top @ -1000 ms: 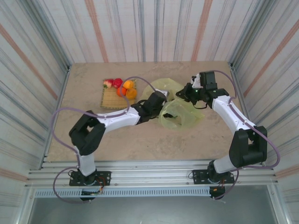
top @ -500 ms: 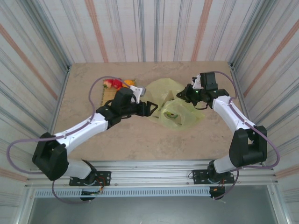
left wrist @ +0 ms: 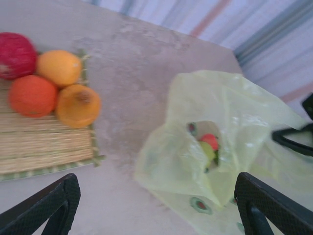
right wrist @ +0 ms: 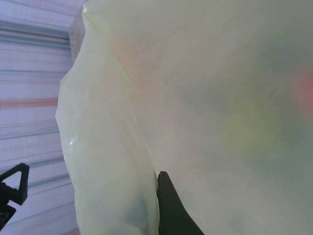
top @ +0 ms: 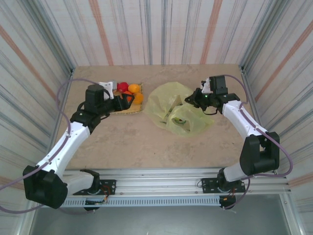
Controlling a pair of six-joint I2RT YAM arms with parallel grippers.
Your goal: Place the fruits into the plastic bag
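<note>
Five fruits (left wrist: 78, 105) sit on the mat (left wrist: 44, 147), just beside the left gripper (left wrist: 155, 196), whose jaws are spread wide and empty. More lie inside the bag (left wrist: 234, 112), whose edge the right gripper (top: 194, 98) pinches.

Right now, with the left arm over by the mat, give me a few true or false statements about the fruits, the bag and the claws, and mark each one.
1. Some orange fruits lie on the woven mat. True.
2. The left claw holds a fruit. False: it is open, with nothing in it.
3. A red fruit and a green fruit are inside the plastic bag. True.
4. The plastic bag lies on the woven mat. False: it lies on the table, beside the mat and apart from it.
5. The right claw is at the bag's edge. True.
</note>
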